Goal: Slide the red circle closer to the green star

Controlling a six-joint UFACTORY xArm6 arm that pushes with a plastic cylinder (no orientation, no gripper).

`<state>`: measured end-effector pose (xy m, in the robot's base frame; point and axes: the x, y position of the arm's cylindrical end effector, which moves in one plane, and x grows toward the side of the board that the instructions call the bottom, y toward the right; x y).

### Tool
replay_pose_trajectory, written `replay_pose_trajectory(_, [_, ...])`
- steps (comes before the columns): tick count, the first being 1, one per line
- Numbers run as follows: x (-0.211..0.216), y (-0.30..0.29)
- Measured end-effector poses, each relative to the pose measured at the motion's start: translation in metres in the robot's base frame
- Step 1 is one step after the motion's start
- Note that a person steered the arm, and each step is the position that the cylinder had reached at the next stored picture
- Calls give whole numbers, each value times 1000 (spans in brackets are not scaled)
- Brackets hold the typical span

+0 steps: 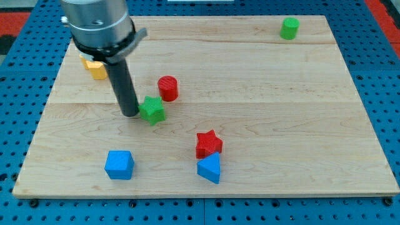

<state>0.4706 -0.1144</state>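
The red circle (pixel 167 88) is a short red cylinder on the wooden board, left of centre. The green star (pixel 152 110) lies just below and to the left of it, a small gap apart. My tip (pixel 130 114) is at the end of the dark rod and rests right against the green star's left side. The red circle is up and to the right of the tip, beyond the star.
A red star (pixel 209 143) sits over a blue triangular block (pixel 210 168) at lower centre. A blue cube (pixel 119 164) is at lower left. A yellow block (pixel 95 67) is partly hidden behind the arm. A green cylinder (pixel 289 28) stands at the top right.
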Motion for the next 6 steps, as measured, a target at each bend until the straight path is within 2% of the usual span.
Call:
replay_pose_trajectory(2, [2,58])
replay_pose_trajectory(3, [25,71])
replay_pose_trajectory(4, [10,20])
replay_pose_trajectory(5, [-48,-21])
replay_pose_trajectory(6, [-74,7])
